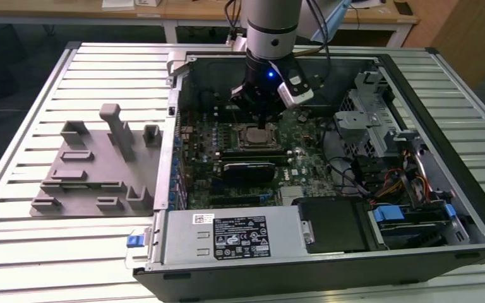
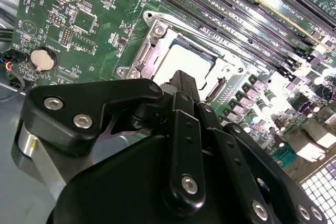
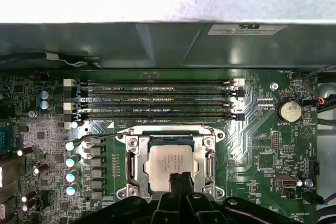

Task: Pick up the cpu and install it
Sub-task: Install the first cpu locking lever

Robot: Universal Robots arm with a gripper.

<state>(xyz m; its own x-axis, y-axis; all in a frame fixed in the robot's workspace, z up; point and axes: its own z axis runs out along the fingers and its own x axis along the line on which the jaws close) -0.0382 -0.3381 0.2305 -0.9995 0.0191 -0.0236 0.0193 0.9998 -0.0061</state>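
Lying nearest in the exterior view, the silver power supply (image 1: 225,237) fills the front corner of the open computer case (image 1: 327,281), which rests on its side on a slatted table (image 1: 23,246). Toward the exterior view's left, just beside the case, a grey fixture (image 1: 99,170) with upright posts sits on the slats. Farther in, the green motherboard (image 1: 305,167) covers the case floor, and the cpu (image 1: 255,134) lies flat in its metal socket frame (image 1: 235,140), silver top up. The gripper (image 1: 264,123) hangs straight over it, reaching down from the arm (image 1: 269,25). In both wrist views the cpu (image 3: 167,160) (image 2: 181,59) is seated inside the socket frame (image 3: 131,166) (image 2: 152,40), and the gripper (image 3: 180,178) (image 2: 182,77) stands over the chip's edge with its two narrow fingers (image 3: 175,184) pressed together and nothing between them. Whether the tips touch the metal top I cannot tell. Beyond the socket in the first wrist view run four long memory slots (image 3: 157,98), with a round coin cell (image 3: 287,110) off to one side of them and the case wall behind. Farthest back in the exterior view stand wooden desks (image 1: 184,9).
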